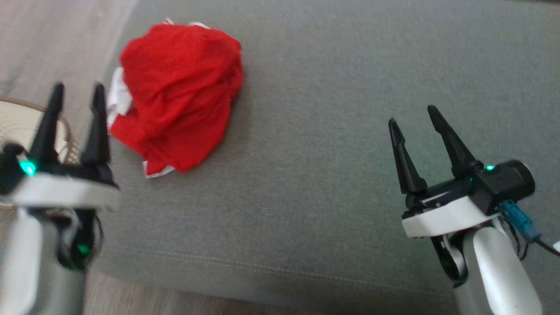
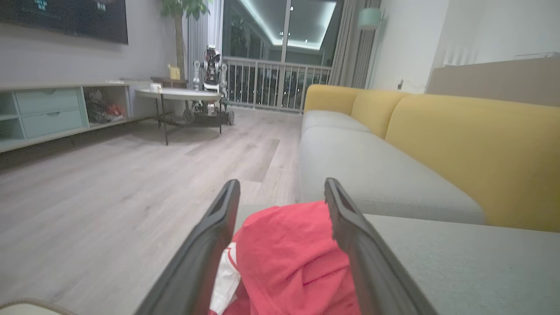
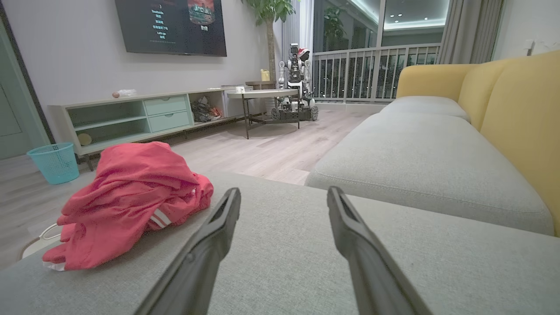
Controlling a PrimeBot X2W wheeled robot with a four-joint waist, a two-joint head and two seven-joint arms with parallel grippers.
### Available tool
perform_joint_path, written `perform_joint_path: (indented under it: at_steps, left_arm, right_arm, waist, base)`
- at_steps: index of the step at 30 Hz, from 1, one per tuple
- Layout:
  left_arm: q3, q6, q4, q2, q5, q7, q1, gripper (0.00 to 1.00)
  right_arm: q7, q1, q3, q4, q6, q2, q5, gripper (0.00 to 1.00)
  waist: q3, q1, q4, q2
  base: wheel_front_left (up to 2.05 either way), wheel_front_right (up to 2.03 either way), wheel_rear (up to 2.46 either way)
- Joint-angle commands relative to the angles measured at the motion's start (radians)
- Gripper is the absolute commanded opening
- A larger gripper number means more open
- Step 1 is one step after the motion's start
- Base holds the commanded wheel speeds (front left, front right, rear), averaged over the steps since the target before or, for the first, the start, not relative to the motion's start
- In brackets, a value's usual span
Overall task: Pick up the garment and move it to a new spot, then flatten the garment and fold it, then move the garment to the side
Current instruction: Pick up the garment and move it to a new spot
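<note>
The garment [image 1: 177, 96] is a crumpled red piece with white trim, lying in a heap near the far left edge of the grey sofa cushion [image 1: 350, 144]. My left gripper [image 1: 78, 89] is open at the lower left, just left of the heap and apart from it. In the left wrist view the garment [image 2: 284, 262] shows between and beyond the two dark fingers [image 2: 205, 253] of the left gripper [image 2: 282, 188]. My right gripper [image 1: 413, 116] stands open over bare cushion at the lower right, far from the cloth. Its wrist view has the garment [image 3: 131, 197] off to the left of the right gripper [image 3: 284, 194].
A pale woven basket [image 1: 17, 118] sits on the floor at the left, behind the left gripper. Wood floor [image 1: 52, 39] runs along the cushion's left edge. The yellow sofa backrest [image 3: 520, 113], a round table [image 3: 262, 94], a TV console and a teal bin [image 3: 54, 162] stand beyond.
</note>
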State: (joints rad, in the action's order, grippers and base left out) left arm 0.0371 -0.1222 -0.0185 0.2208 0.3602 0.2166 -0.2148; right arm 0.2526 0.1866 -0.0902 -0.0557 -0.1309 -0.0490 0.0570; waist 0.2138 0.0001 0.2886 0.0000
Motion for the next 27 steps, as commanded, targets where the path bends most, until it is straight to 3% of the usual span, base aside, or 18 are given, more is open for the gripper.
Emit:
perform_joint_path:
  at_steps: [1, 8, 13, 19, 27]
  left_arm:
    - [-0.042, -0.004, -0.001, 0.058, 0.038, -0.027, -0.079, 1.0]
    - [0.039, -0.008, -0.202, 0.215, 0.297, -0.176, -0.292, 1.0]
    - [0.1, -0.008, -0.355, 0.293, 0.365, -0.254, -0.403, 1.0]
    - [0.192, -0.008, -0.514, 0.328, 0.417, -0.335, -0.498, 1.0]
    - [0.271, -0.008, -0.619, 0.33, 0.444, -0.332, -0.548, 1.0]
  right_arm:
    - [0.009, 0.039, -0.022, 0.046, 0.0, -0.001, -0.006, 1.0]
    - [0.009, 0.07, -0.029, 0.072, 0.0, -0.001, -0.007, 1.0]
    - [0.009, 0.086, -0.036, 0.083, 0.0, -0.001, -0.005, 1.0]
    - [0.009, 0.091, -0.055, 0.087, 0.0, -0.001, 0.002, 1.0]
    - [0.009, 0.107, -0.061, 0.086, 0.0, -0.001, 0.007, 1.0]
  waist:
    - [0.058, -0.0001, -0.047, 0.0]
    - [0.117, -0.0001, -0.103, 0.0]
    - [0.145, -0.0001, -0.128, 0.0]
    - [0.165, -0.0001, -0.148, 0.0]
    - [0.185, -0.0001, -0.172, 0.0]
  base:
    - [0.0, 0.0, 0.0]
    - [0.0, 0.0, 0.0]
    - [0.0, 0.0, 0.0]
    - [0.0, 0.0, 0.0]
    - [0.0, 0.0, 0.0]
